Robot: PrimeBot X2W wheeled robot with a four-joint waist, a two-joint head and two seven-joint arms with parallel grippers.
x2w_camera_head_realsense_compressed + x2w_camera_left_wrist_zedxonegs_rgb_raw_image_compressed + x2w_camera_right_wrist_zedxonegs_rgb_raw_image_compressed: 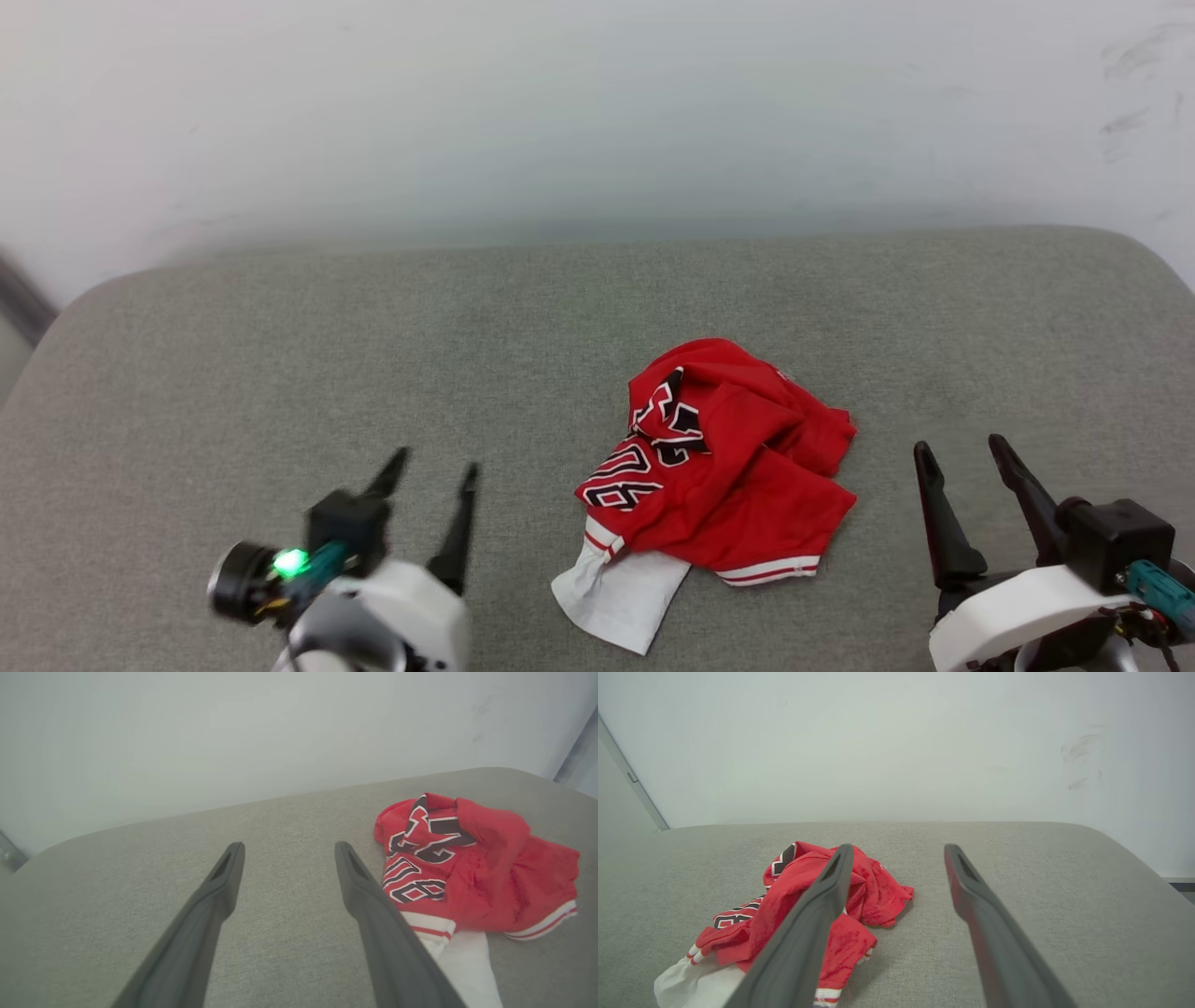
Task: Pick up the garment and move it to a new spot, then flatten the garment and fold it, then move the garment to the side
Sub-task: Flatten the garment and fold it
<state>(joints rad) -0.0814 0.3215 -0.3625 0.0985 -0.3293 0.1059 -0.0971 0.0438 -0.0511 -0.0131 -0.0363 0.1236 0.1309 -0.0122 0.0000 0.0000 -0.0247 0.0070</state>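
The grey cushion (280, 355) bears the garment (728, 467), crumpled right of its centre. It looks thin, limp and light, so a raised red fold seems the best pinch. At the cushion's near edge, the left gripper (436, 460) and right gripper (960, 444) are spread and empty.

light: bright, even, diffuse | shadows: faint, soft | focus: mostly sharp | wrist views: wide-angle edge distortion
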